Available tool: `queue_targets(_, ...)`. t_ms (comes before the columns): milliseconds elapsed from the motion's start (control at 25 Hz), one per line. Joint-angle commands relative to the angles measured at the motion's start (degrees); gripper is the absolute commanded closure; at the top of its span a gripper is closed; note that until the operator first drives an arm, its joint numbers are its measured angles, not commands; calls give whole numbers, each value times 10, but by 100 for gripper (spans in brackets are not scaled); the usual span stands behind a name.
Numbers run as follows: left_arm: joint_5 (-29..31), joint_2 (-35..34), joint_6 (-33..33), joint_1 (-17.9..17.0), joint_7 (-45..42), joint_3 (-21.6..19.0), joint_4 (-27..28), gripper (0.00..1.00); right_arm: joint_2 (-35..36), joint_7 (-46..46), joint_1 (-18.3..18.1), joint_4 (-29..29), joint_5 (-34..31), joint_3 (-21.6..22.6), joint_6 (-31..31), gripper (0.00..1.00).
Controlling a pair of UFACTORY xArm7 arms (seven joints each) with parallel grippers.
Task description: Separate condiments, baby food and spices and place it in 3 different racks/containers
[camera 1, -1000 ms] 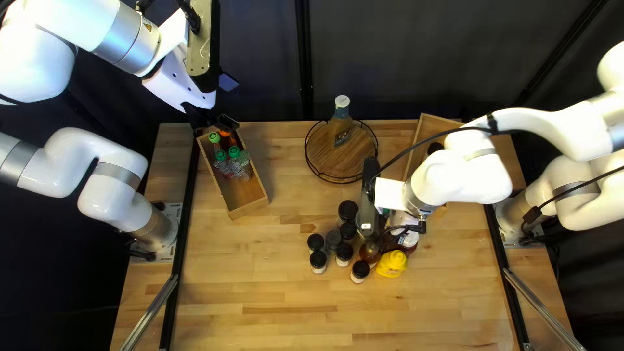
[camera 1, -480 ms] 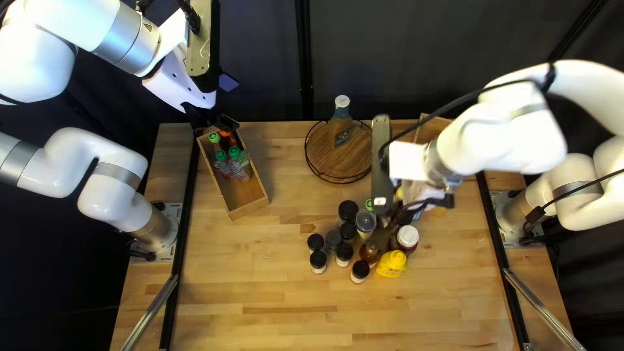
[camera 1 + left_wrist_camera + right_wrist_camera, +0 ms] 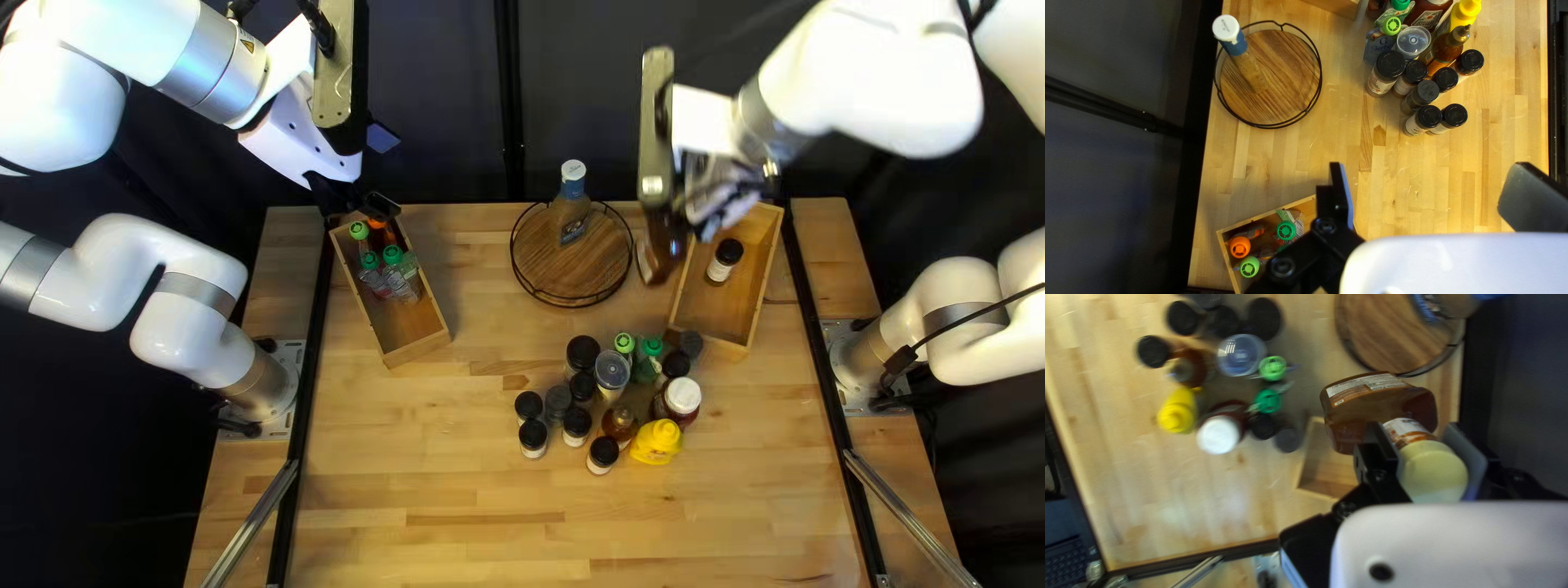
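Observation:
My right gripper point(image 3: 684, 223) is raised near the right box, holding a brown bottle point(image 3: 658, 256). In the right wrist view my right gripper point(image 3: 1428, 457) has both fingers against the neck and cream cap of the brown bottle point(image 3: 1377, 405). My left gripper point(image 3: 354, 205) hangs over the left box point(image 3: 408, 335), which holds several green- and orange-capped pouches. My left gripper point(image 3: 1426, 198) stands open and empty. A blue-necked bottle point(image 3: 570, 212) stands on the round wire-rimmed rack point(image 3: 539, 267). One black-capped jar point(image 3: 724, 261) is in the right box point(image 3: 736, 316).
Mid-table stands a cluster of black-capped jars point(image 3: 528, 406), a yellow mustard bottle point(image 3: 656, 441), a white-capped bottle point(image 3: 683, 399), an amber bottle point(image 3: 619, 425) and green-capped pouches point(image 3: 649, 359). The cluster's back right side adjoins the right box's near end.
My right gripper has risen from the cluster toward the table's far edge, lifting the brown bottle. The right box and its jar have come into view. The left arm is still.

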Motion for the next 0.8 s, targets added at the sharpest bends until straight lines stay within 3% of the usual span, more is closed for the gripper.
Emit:
queue_targets(40,0,0,0,0,0,0,0,0,45,-31,-15,-5,23,-35,-42,100)
queue_targets(280,0,0,0,0,0,0,0,0,112,-47,-23,2,48,-52,-82,100)
queue_targets(800,0,0,0,0,0,0,0,0,179,-48,-27,-20,62,-58,-139,100)
